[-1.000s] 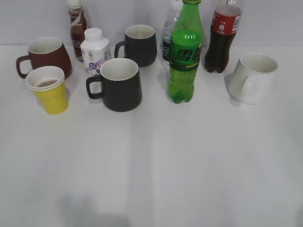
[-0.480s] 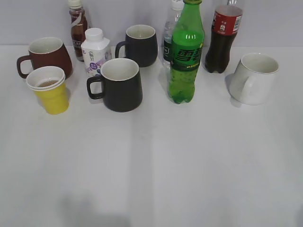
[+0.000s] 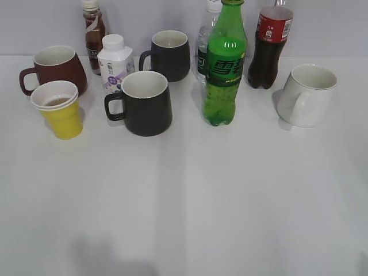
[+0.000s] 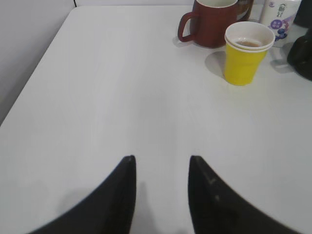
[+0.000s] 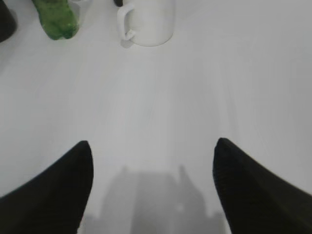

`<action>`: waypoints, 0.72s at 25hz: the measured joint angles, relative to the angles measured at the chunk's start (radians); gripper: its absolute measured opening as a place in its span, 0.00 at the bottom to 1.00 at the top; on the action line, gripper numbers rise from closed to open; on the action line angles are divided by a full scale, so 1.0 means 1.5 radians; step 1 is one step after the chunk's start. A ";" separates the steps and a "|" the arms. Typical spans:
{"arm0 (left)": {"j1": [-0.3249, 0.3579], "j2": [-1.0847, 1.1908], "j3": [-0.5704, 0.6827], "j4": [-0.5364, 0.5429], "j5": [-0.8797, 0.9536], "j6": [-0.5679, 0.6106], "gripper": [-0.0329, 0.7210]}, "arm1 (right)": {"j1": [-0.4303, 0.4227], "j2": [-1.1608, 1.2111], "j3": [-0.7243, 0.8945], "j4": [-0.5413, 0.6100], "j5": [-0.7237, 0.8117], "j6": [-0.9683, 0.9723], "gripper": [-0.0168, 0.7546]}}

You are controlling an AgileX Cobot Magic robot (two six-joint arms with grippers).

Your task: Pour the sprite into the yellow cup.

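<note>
Wide white tabletop [image 3: 184,201] filling the exterior view, drinks and cups lined up along the far edge. Tall translucent green plastic sprite bottle [image 3: 225,63] with green cap and dark green label standing upright right of centre, untouched, clear of both grippers; only its base showing top left in the right wrist view [image 5: 56,19]. Dark cola bottle with a red label [image 3: 270,46] behind it to the right, clear water bottle [image 3: 204,49] just behind its left shoulder. White ceramic mug [image 3: 307,95] out on the right, handle turned toward the green bottle. Two black mugs left of the sprite, front black mug [image 3: 144,103] and rear black mug [image 3: 169,54]. Dark red mug with a handle [image 3: 53,70] far left. Small white milk bottle with a purple print [image 3: 115,62] between red mug and black mugs, slim brown tea bottle [image 3: 94,31] behind it. Small handleless yellow paper cup with white rim [image 3: 60,109] upright just in front of the red mug, a little brown liquid in the bottom, well apart from the sprite. Left gripper [image 4: 161,163] high over bare table, black fingers [image 4: 124,195] parted a little, gripping nothing. Right gripper [image 5: 153,148] spread wide, fingers [image 5: 243,185] far apart, empty.
</note>
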 joint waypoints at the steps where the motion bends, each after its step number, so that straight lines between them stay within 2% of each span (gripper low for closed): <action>1: 0.000 0.000 0.000 0.000 0.000 0.000 0.42 | -0.004 0.000 0.000 0.000 0.000 0.000 0.77; 18: 0.000 0.000 0.000 0.000 0.000 0.000 0.36 | -0.013 0.000 0.000 0.000 0.001 0.000 0.77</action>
